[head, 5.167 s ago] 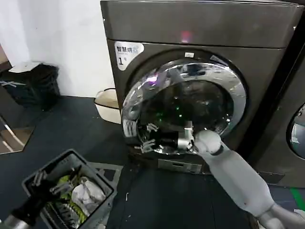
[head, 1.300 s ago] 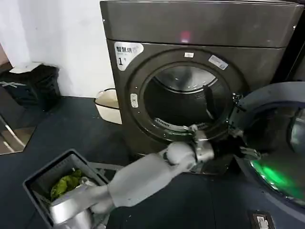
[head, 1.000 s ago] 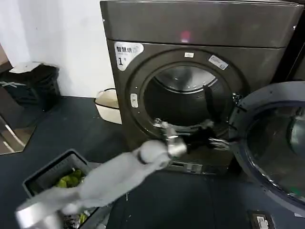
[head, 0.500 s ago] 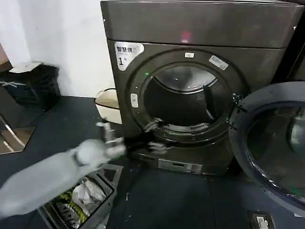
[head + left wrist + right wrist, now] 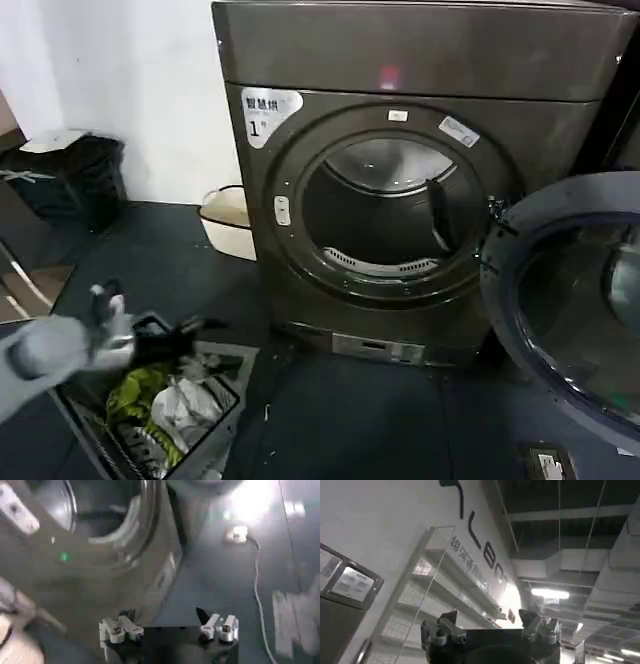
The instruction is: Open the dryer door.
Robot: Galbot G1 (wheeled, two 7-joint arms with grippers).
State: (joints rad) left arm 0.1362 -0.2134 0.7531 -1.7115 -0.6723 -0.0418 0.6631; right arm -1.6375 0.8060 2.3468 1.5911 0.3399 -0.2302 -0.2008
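The dryer door [image 5: 545,215] stands swung wide open to the right of the dryer [image 5: 400,60], its dark grey inner side and tinted glass facing me. The round drum opening [image 5: 385,215] is uncovered; it also shows in the left wrist view, drum opening [image 5: 100,515]. My left gripper [image 5: 192,328] hovers low at the left, over the laundry basket [image 5: 215,425], far from the door. In the left wrist view the left gripper [image 5: 169,619] is open and holds nothing. My right gripper [image 5: 490,619] points up at the ceiling, open and empty.
The basket holds green and white laundry [image 5: 165,400]. A black bin [image 5: 70,180] and a white tub [image 5: 228,215] stand by the wall left of the dryer. A thin cable [image 5: 257,580] lies on the dark floor. The open door takes up the right side.
Five seconds ago the door was nearly shut with my right gripper at it. Over the last second my left arm swept from the rim of the drum opening leftwards and down to the basket.
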